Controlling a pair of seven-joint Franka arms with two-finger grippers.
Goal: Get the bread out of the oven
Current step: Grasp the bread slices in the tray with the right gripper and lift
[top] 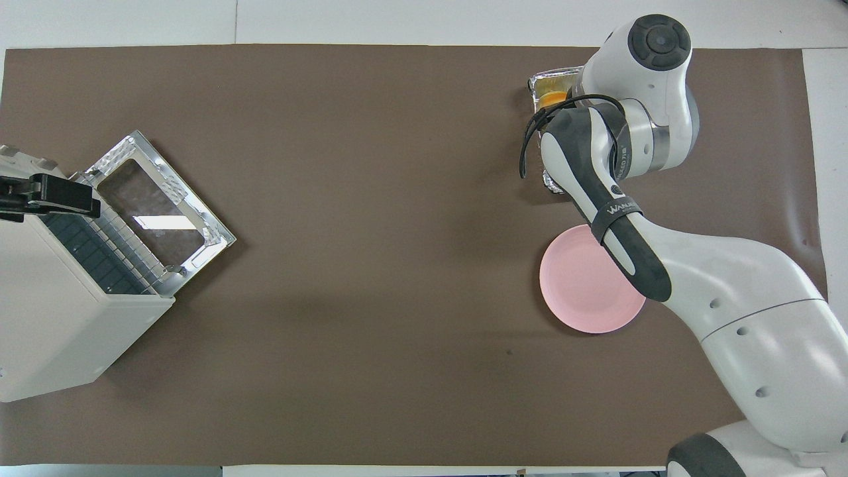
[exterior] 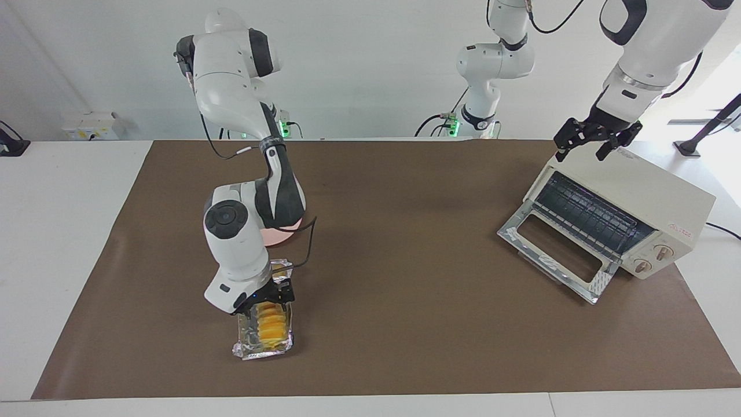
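Note:
The bread (exterior: 272, 329), a golden ridged loaf, lies in a crinkled foil tray (exterior: 246, 347) on the brown mat, toward the right arm's end of the table. My right gripper (exterior: 271, 298) points down onto the loaf's end nearer the robots. The right arm hides most of the loaf from above, and only its tip (top: 551, 101) shows there. The cream oven (exterior: 648, 197) stands at the left arm's end with its glass door (exterior: 556, 255) folded down and its wire rack bare. My left gripper (exterior: 596, 142) hangs open just above the oven's top and waits.
A round pink plate (top: 583, 291) lies on the mat nearer the robots than the foil tray, partly under the right arm. The oven's open door juts out over the mat toward the table's middle.

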